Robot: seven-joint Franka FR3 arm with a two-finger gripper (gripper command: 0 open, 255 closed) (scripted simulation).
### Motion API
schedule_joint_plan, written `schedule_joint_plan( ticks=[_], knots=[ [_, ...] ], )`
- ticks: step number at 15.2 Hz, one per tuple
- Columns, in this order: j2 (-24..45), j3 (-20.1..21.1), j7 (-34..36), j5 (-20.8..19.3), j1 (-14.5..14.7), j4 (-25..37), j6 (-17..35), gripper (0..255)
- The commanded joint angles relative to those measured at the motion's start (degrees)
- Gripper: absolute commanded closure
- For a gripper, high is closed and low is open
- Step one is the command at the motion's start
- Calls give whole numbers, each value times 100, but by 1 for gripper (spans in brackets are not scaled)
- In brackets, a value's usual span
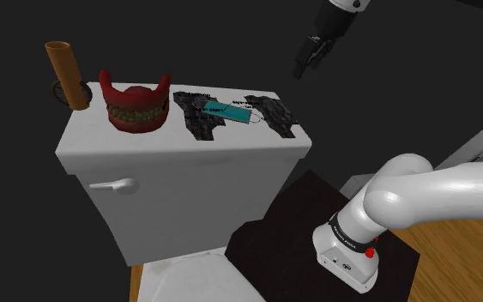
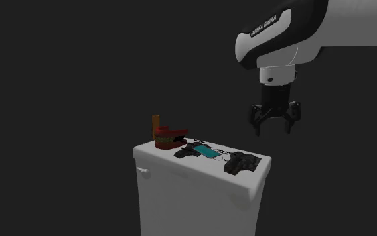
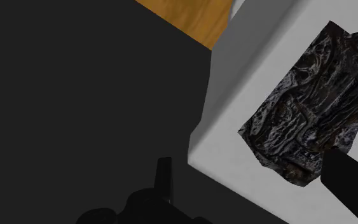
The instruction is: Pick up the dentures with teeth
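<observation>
Hovering high over the white toilet tank lid (image 1: pixel 231 147), with the black gripper (image 1: pixel 308 58) spread open and clasping nothing. Hanging above the lid's end at the shoulder view's right, over a crumpled black piece (image 1: pixel 275 114). Leaving the red dentures (image 1: pixel 135 107) untouched toward the opposite end, upright on the lid with teeth showing, just beside a brown tube (image 1: pixel 68 75) and near a second black piece (image 1: pixel 192 117) and a teal card (image 1: pixel 229 111). Judging by this, barely begun: nothing reached, nothing grasped, nothing lifted. Remaining, by estimate: travelling across the lid to the dentures, descending around them, closing, then raising them clear.
</observation>
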Motion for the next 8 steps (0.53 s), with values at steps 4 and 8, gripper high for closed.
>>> schedule_joint_plan(
  ticks=[4, 8],
  knots=[
    [300, 339, 404, 227, 98, 207, 2, 0],
    [773, 779, 937, 483, 201, 569, 15, 0]
  ],
)
